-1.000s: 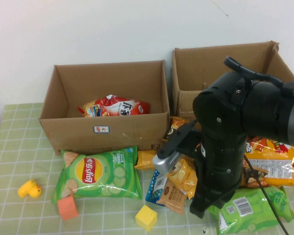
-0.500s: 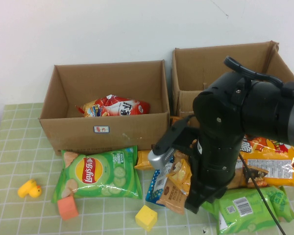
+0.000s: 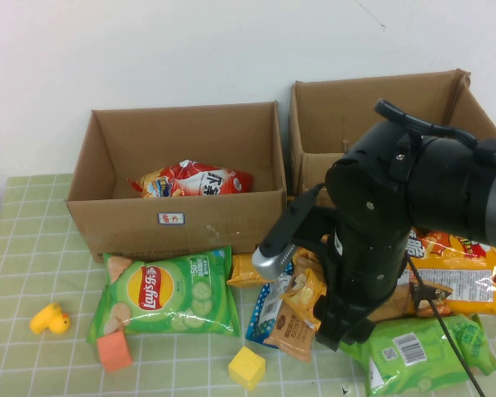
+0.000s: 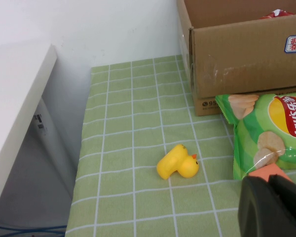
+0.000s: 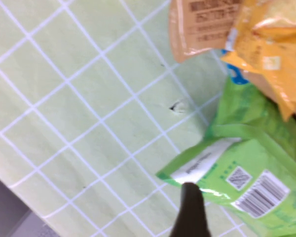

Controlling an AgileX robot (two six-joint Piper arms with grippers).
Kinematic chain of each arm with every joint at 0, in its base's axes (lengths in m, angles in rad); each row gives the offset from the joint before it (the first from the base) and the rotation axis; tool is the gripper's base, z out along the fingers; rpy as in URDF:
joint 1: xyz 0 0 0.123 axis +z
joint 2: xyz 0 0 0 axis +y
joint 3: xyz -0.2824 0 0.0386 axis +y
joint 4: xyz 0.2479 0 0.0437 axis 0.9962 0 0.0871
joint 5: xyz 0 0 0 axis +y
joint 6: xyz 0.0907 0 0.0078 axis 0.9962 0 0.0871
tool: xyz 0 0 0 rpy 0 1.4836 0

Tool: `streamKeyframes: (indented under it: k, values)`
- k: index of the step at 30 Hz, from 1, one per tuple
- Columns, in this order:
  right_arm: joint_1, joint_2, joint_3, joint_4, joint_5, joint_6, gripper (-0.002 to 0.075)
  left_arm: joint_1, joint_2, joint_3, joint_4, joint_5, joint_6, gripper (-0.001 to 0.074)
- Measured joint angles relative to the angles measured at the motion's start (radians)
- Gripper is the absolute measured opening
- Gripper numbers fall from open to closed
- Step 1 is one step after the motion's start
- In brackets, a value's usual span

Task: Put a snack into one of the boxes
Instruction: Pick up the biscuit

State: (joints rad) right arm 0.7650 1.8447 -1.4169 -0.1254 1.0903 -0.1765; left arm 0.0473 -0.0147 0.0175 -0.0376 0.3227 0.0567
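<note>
Several golden-yellow foil packets lie in a snack pile in front of the boxes, one (image 3: 246,269) by the left box's corner and one (image 3: 307,294) beside my right arm; one also shows in the right wrist view (image 5: 271,49). The left box (image 3: 178,219) holds a red bag (image 3: 194,179). The right box (image 3: 314,178) stands behind my arm. My right gripper (image 3: 336,337) hangs low over the pile; one dark finger (image 5: 189,192) shows above a green bag (image 5: 246,168). My left gripper (image 4: 271,197) is shut and empty, held above the table.
A green Lay's bag (image 3: 165,289) lies before the left box. A big orange chip bag (image 3: 463,277) and a green bag (image 3: 417,351) lie at the right. A yellow duck (image 3: 50,318), an orange cube (image 3: 114,351) and a yellow cube (image 3: 246,367) sit near the front.
My right arm has swung a little left and back, and its lower end has stayed at the same height over the pile. The snacks and boxes have not moved.
</note>
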Motion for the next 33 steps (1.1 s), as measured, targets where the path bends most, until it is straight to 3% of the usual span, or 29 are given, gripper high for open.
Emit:
streamKeyframes:
  k: [14,33]
  values:
    - [0.0,0.034,0.0,-0.02,-0.026,0.0,0.051,0.0,0.0,0.0,0.0,0.0,0.0,-0.0003]
    - [0.0,0.166,0.0,-0.094,-0.272,0.071,0.0511,0.0,0.0,0.0,0.0,0.0,-0.002,-0.0003]
